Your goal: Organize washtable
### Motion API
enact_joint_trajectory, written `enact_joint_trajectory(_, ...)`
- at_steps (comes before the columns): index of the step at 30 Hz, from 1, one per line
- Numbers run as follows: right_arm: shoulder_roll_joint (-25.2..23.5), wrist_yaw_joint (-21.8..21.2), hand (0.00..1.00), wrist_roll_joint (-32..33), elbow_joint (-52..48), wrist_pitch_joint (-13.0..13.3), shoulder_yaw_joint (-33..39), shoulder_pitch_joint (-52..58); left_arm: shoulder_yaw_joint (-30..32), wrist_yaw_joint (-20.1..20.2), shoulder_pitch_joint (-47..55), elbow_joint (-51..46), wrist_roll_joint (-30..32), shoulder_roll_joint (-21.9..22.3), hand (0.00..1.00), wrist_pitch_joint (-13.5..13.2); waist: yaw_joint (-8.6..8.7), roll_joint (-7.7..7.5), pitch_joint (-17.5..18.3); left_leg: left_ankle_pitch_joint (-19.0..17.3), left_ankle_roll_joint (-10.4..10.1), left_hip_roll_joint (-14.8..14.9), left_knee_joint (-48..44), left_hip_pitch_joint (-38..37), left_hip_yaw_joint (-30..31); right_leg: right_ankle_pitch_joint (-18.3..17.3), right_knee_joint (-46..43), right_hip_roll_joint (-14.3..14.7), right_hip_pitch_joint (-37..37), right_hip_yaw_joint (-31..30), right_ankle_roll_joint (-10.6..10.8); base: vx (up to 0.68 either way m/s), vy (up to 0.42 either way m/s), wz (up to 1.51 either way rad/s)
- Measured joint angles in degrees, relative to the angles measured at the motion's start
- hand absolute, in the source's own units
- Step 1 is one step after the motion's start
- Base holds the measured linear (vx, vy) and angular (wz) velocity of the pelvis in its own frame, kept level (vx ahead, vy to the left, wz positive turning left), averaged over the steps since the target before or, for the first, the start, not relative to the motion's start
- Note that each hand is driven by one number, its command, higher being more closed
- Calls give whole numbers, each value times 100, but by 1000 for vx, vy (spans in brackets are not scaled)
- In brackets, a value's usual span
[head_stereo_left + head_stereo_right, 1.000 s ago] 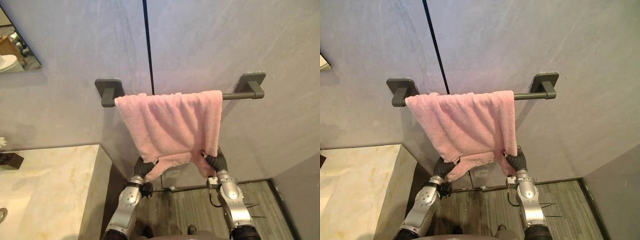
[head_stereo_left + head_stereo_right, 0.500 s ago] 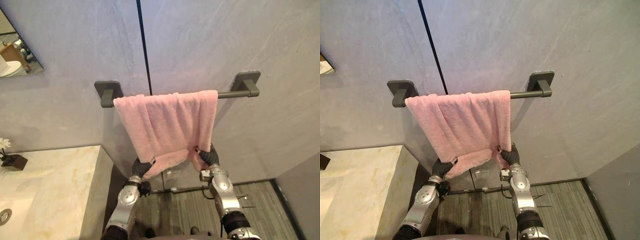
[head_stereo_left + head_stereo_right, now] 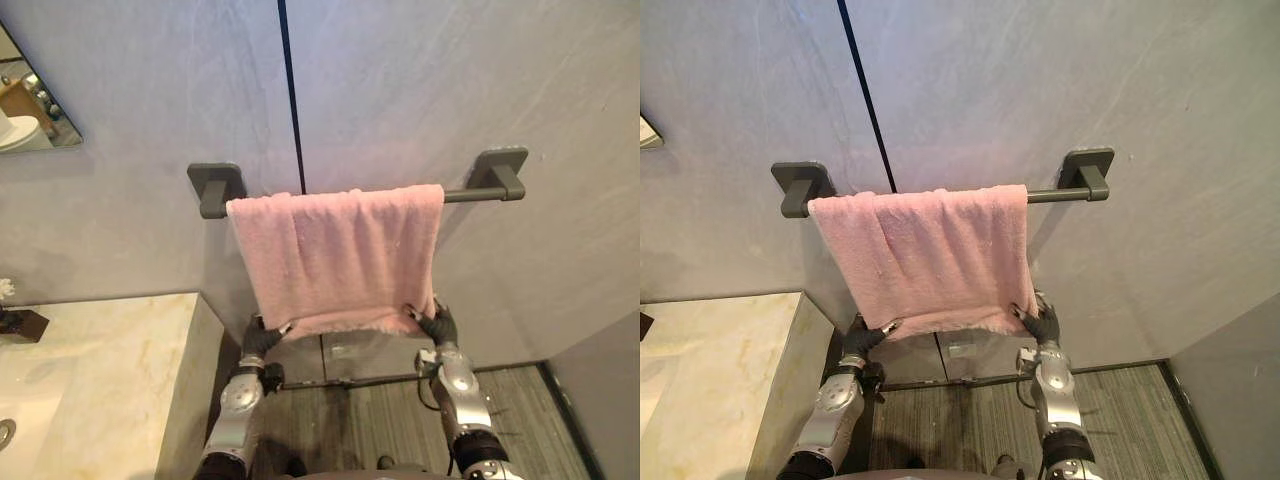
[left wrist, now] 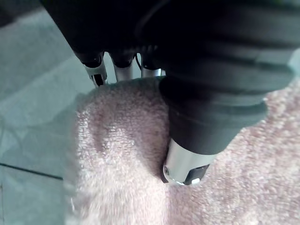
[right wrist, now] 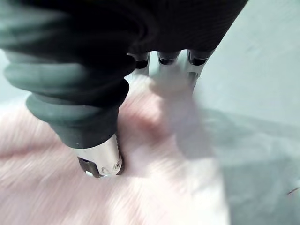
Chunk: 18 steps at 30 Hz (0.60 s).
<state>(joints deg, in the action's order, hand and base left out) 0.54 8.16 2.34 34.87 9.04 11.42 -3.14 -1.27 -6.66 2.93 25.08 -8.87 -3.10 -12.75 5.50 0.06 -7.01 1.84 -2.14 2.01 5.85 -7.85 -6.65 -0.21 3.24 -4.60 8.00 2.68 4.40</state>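
A pink towel (image 3: 340, 255) hangs over a dark grey wall bar (image 3: 470, 193), its lower edge level and spread flat. My left hand (image 3: 258, 338) is at the towel's lower left corner and my right hand (image 3: 438, 325) at its lower right corner, both reaching up from below. In the left wrist view the thumb (image 4: 187, 164) lies on the front of the towel (image 4: 117, 154) while straight fingers pass behind its edge. The right wrist view shows the same: the thumb (image 5: 101, 161) rests on the cloth (image 5: 154, 178), fingers straight past it. Both hands look open.
A pale marble washtable (image 3: 100, 370) stands at the lower left, its side close to my left arm. A small dark holder (image 3: 20, 325) sits on it by the wall. A mirror corner (image 3: 25, 105) is at the upper left. A grey wall (image 3: 600, 390) closes the lower right.
The towel's bunched lower edge now hangs flat and level. Both hands have moved outward to its corners, and their curled fingers have straightened.
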Motion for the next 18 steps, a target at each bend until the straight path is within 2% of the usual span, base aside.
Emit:
enact_joint_trajectory(2,111,164,0,94,21,-110,170,280,187,-81,146,17,-104,-73,0,14,7,3,-2,-12,-12,3,-27,-1,-15,1,0,-1,-2,-37,0,13,-16,-10)
enact_joint_trajectory(9,320,186,0,432,-113,-83,401,702,227,-166,304,-12,-182,-197,0,60,2,-5,-3,-14,-15,18,-34,-36,-45,14,-3,12,1,-76,-10,-10,-15,-4)
enact_joint_trajectory(12,280,200,0,431,-798,-69,489,985,419,-244,557,-493,-179,-199,0,120,0,-13,-1,-14,-15,55,-34,-44,-53,15,-12,17,-18,-82,-11,-31,-22,-1)
enact_joint_trajectory(18,284,485,0,361,-2734,-37,1269,1273,854,-350,973,-2101,-179,-270,0,95,-10,-55,16,-23,-13,70,-28,-37,-65,2,-15,26,-28,-93,-17,-5,-5,0)
